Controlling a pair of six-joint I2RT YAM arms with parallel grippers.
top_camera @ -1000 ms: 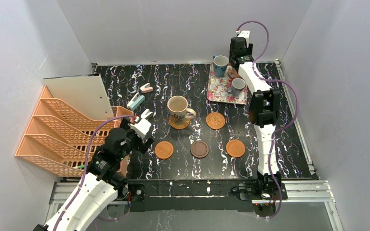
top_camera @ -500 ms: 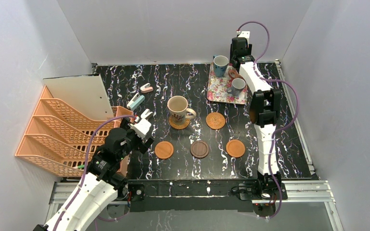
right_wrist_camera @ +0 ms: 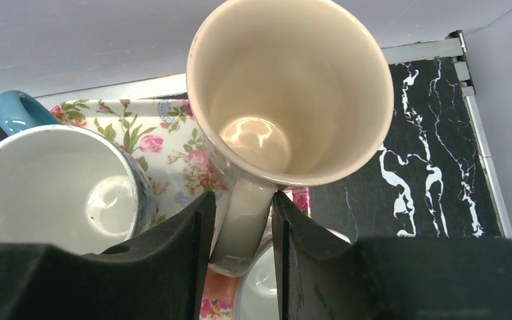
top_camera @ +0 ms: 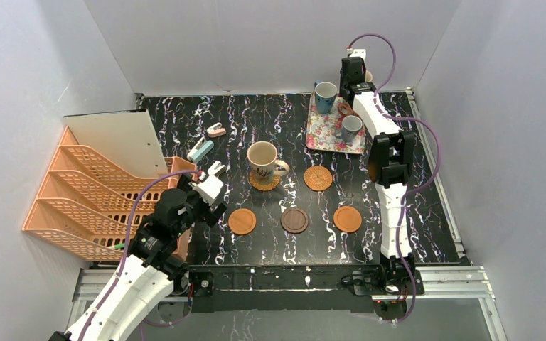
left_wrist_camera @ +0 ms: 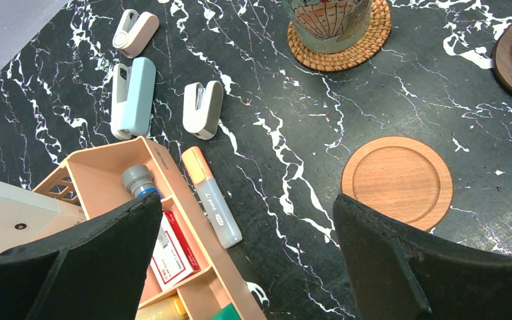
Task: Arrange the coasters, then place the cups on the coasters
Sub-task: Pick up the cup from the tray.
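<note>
Beige mug point(right_wrist_camera: 293, 93) first. From the right wrist you look straight down into it: a wide cream cup, plain and glossy inside, with a thick pale handle pointing back at the camera. That handle sits squarely in your right pincer point(right_wrist_camera: 240, 203). Both dark fingers point(right_wrist_camera: 187, 247) are closing on its sides, with the jaws narrowed nearly to the handle's width, so the pincer is about to grip the mug by its handle. You cannot tell whether the mug's base is on the floral tray point(right_wrist_camera: 167, 137).

Just left of the pincer a blue-handled cup point(right_wrist_camera: 47, 187), white inside, stands on the tray, close to the beige mug's wall. Directly beneath the fingers the white rim of a small cup point(right_wrist_camera: 260, 283) peeps out, mostly hidden.

Towards the arm bases from the pincer, on the black marble table point(top_camera: 185, 117), the coasters lie in two rows. The closer row to the pincer is a bare woven coaster point(top_camera: 318, 177) and, to its left, a second woven coaster point(top_camera: 264, 182) under a patterned mug point(top_camera: 262, 159). The row beyond holds a smooth coaster point(top_camera: 348, 219), a dark coaster point(top_camera: 295, 220) and a left smooth coaster point(top_camera: 242, 221).

Your left pincer point(left_wrist_camera: 247, 203) hangs wide open, holding nothing. The left smooth coaster is just to its right, and an orange organizer point(left_wrist_camera: 107, 167) is to its left, with three staplers just beyond the pincer.
</note>
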